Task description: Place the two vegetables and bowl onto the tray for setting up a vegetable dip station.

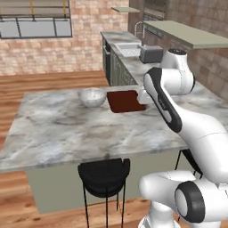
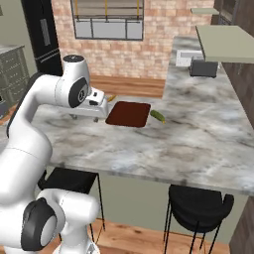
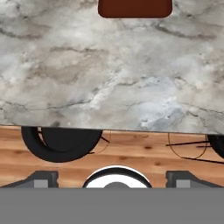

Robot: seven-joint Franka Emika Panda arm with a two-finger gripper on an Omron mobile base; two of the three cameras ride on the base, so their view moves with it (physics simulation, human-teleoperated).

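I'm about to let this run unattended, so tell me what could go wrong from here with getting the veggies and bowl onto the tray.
1. The cucumber lies loose beside the tray; being rounded, it may roll when grasped.
2. The bowl sits right next to the tray, so a reach for either could knock the other.
3. The carrot is mostly hidden behind the arm, so the open tool, hanging back over the counter edge, may be aimed poorly.

Tray (image 1: 125, 101) on the marble island counter (image 1: 67, 129), bowl (image 1: 92, 97) just beside it to the left, cucumber (image 2: 158, 116) just off its right edge. Two stools (image 1: 104, 177) below the counter's near edge.
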